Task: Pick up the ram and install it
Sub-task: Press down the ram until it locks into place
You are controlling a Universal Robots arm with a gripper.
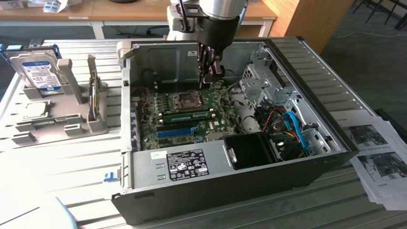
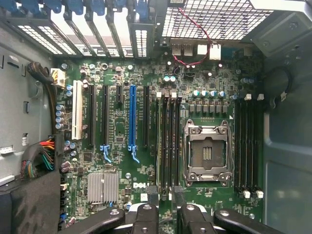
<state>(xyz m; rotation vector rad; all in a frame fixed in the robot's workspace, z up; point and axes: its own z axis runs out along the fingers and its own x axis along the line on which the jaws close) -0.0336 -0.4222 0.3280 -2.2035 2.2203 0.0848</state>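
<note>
The ram (image 1: 188, 116) is a long green stick with black chips. It sits level in a slot on the motherboard, just beside the CPU socket (image 1: 188, 99). In the wrist view the ram (image 2: 160, 141) shows edge-on as a green strip in the outermost of the dark slots by the CPU socket (image 2: 207, 151). My gripper (image 1: 207, 78) hangs inside the open computer case, above the motherboard and clear of the ram. Its jaws are open and nothing is between them. The black fingers (image 2: 146, 217) frame the gripper (image 2: 166, 217), in line with the ram's slot.
The case walls (image 1: 318, 71) and the drive cage (image 1: 264, 81) close in around the arm. A bright blue slot (image 1: 177, 131) lies near the ram. At the exterior view's left, a grey holder carries a hard drive (image 1: 39, 71) and a thin upright board (image 1: 95, 98). Papers (image 1: 378, 152) lie at the right.
</note>
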